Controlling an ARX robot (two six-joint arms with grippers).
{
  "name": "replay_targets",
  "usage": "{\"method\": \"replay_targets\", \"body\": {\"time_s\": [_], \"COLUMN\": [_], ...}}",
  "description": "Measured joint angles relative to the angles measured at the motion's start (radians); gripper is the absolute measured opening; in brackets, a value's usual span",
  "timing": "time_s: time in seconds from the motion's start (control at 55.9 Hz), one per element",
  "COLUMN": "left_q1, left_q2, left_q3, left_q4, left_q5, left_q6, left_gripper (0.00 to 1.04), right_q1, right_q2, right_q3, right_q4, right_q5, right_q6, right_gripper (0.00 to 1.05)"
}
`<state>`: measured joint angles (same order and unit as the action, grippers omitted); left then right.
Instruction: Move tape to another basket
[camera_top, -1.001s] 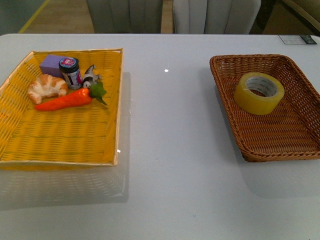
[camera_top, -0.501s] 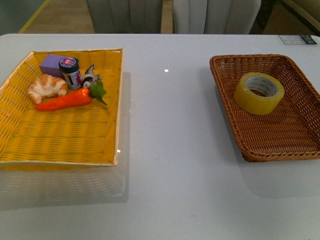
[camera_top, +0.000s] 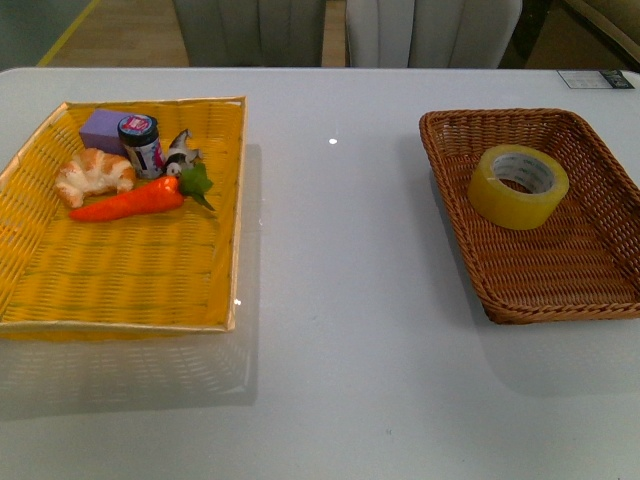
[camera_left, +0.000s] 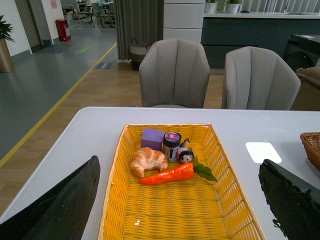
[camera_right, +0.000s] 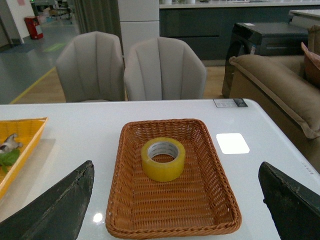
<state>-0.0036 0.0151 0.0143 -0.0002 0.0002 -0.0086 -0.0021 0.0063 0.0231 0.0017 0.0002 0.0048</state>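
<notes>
Tape (camera_top: 518, 186) sits in basket (camera_top: 600, 300), ahead of right hand (camera_right: 175, 235); looks already placed, or not yet picked. Both hands spread, holding nothing; left hand (camera_left: 175, 235) faces tray (camera_left: 112, 220).

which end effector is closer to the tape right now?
Right. The right end effector is open and looks straight over the brown basket holding the tape. The left end effector, also open, faces the yellow tray, away from the tape.
</notes>
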Motion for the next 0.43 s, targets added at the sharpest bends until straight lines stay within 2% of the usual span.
{"method": "replay_targets", "body": {"time_s": [0.429], "left_q1": [0.0], "left_q2": [0.0], "left_q3": [0.0], "left_q4": [0.0], "left_q5": [0.0], "left_q6": [0.0], "left_gripper": [0.96], "right_q1": [0.0], "right_q2": [0.0], "right_q3": [0.0], "right_q4": [0.0], "right_q5": [0.0], "right_q6": [0.0], "right_gripper": [0.96]}}
